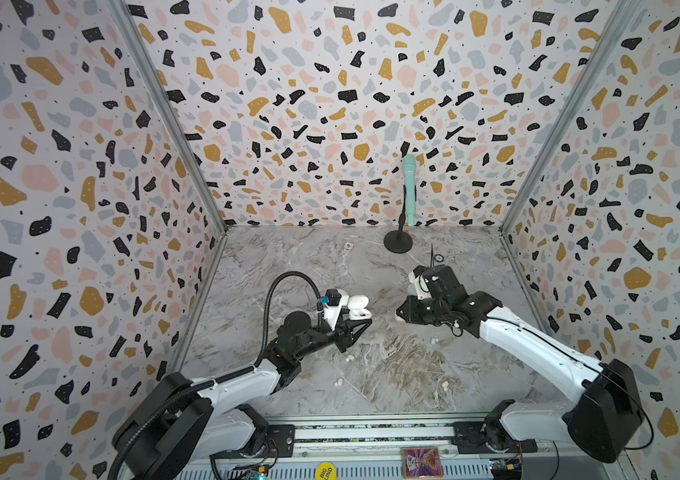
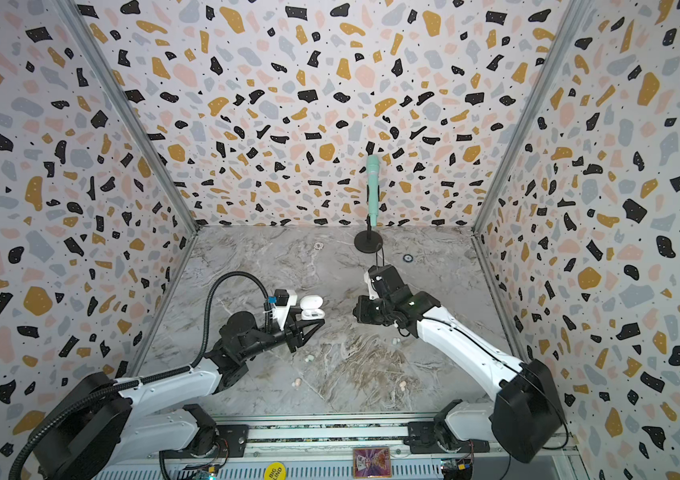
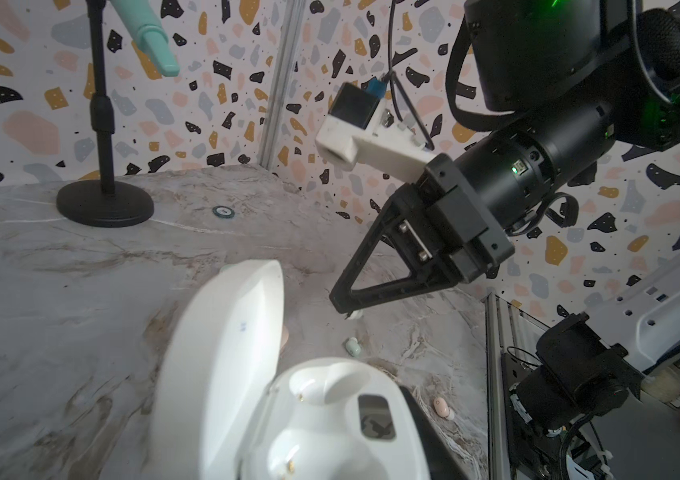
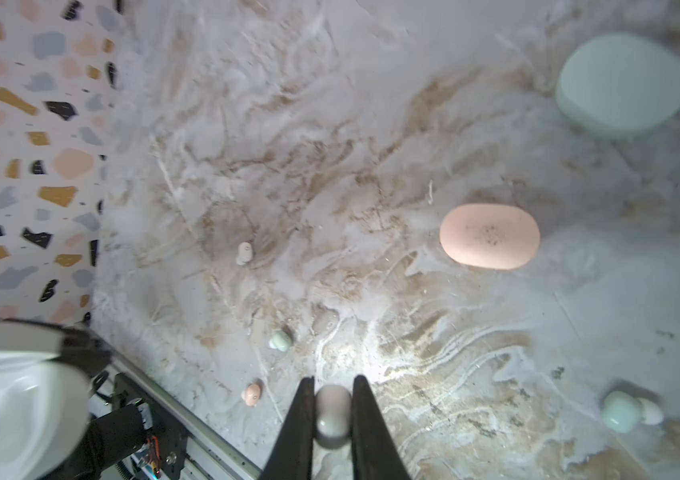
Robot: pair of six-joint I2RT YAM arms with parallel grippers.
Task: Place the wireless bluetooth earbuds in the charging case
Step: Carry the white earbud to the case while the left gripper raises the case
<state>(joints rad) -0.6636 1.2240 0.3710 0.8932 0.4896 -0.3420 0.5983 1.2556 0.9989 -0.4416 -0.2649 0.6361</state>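
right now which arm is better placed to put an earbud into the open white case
Right. The right claw is shut on a white earbud, ready to carry over. The left claw is occupied holding the open white case, both wells empty, so it should probably just steady it.

White charging case (image 3: 313, 415) hogs the bottom middle of the frame, lid (image 3: 222, 353) flipped up, both earbud wells showing. The right tool (image 3: 344, 309) pokes in from the right side, fingers pressed together on a tiny white earbud (image 3: 353, 316). There's a mint earbud (image 3: 352, 346) on the counter (image 3: 60, 291) right below that tip, and a pink earbud (image 3: 443, 408) at lower right by the case. Upper left has a black mic stand (image 3: 99, 124) with a mint microphone (image 3: 151, 41), and a small round token (image 3: 223, 212) near its base.
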